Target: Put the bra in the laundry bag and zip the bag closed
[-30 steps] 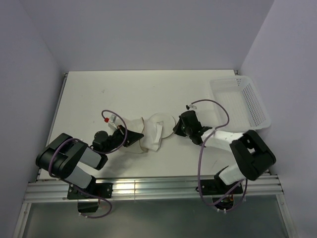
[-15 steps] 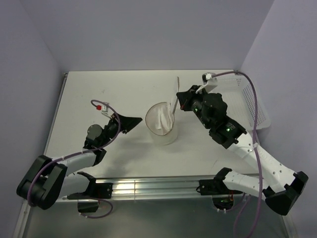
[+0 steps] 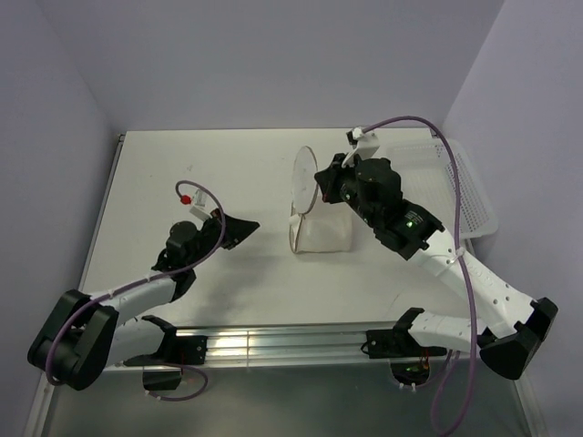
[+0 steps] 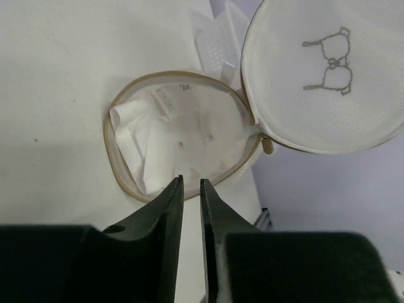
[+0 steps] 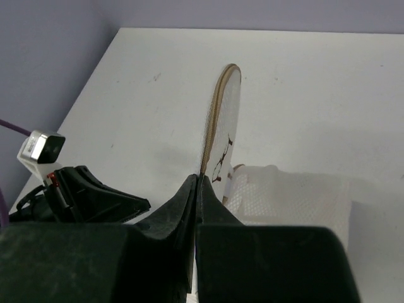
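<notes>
Half a second ago the laundry bag stood with its mouth turned up. Now it lies on its side in the middle of the tabletop, with its mouth facing left toward my left arm. My right fingers are clenched on the tan rim of the lid and hold that round flap upright, just above the far edge of the mouth. My left fingers have drawn back. They sit near the mouth without touching it, nearly closed with only a thin slit between them, and they hold nothing. The bra is inside the bag, bunched just inside the mouth along the side of the rim, and I see no strap hanging out past the rim. I judge the first half of the job done, with the zipping still to do. The lid is wide open and joined to the body only at the hinge side, where a small tan tab shows that may be the zipper pull, though I cannot be sure. What stands in the way is the soft mesh. It will sag and slide unless one arm steadies it while the other runs the zip around. The white perforated basket sits at the far right, well apart, behind my right arm, so it is no obstacle. The rest of the tabletop around the bag carries only my own arms and cables.
</notes>
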Controlling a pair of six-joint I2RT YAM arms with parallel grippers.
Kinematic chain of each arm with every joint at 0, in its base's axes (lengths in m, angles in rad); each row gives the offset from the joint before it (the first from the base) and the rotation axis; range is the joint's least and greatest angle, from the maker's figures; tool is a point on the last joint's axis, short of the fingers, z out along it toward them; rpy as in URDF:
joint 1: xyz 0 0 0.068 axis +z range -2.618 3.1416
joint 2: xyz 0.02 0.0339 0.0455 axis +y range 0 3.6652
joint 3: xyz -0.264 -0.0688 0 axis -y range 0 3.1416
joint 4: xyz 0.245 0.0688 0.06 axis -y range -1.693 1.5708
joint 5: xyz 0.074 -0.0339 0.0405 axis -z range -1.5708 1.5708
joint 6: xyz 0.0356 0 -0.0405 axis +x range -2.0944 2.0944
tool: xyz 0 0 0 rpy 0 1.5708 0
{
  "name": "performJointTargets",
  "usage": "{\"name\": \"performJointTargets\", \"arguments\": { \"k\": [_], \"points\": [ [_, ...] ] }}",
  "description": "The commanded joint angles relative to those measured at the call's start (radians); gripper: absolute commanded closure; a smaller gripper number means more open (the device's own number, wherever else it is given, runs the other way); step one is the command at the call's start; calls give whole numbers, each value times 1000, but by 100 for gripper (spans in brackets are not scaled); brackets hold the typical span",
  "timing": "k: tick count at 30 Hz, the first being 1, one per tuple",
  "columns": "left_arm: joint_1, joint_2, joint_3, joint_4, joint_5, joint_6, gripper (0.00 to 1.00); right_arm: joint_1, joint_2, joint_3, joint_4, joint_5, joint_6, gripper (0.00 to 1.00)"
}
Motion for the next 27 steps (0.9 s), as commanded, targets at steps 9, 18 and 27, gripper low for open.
{"name": "performJointTargets", "arguments": {
  "k": [9,18,27],
  "points": [
    [-80,306,222,-240,24,135,58,-98,-53,-42,103,-135,63,100],
    [-272,469,284,-182,-86,8,49,-111,-57,-84,130,-157,83,100],
    [-288,583,161,132,-177,-219,50,-113,-85,-103,133,-160,82,100]
  ]
}}
